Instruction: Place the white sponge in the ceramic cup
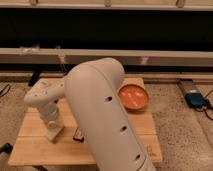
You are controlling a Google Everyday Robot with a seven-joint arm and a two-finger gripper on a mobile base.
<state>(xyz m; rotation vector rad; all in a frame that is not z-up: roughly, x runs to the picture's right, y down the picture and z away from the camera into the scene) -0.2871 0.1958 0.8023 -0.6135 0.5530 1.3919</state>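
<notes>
My gripper (54, 133) hangs at the end of the white wrist over the left part of the wooden table (30, 145), pointing down, with its lower end at or just above the table top. A pale shape sits right under it, and I cannot tell whether that is the white sponge or part of the gripper. The ceramic cup is not in view; my large white arm (102, 110) covers the middle of the table.
A dark red-black bar (78, 134) lies just right of the gripper. A wide orange bowl (133, 96) stands at the table's right back. A blue device (195, 99) with cables lies on the floor at right. A dark wall with a rail runs behind.
</notes>
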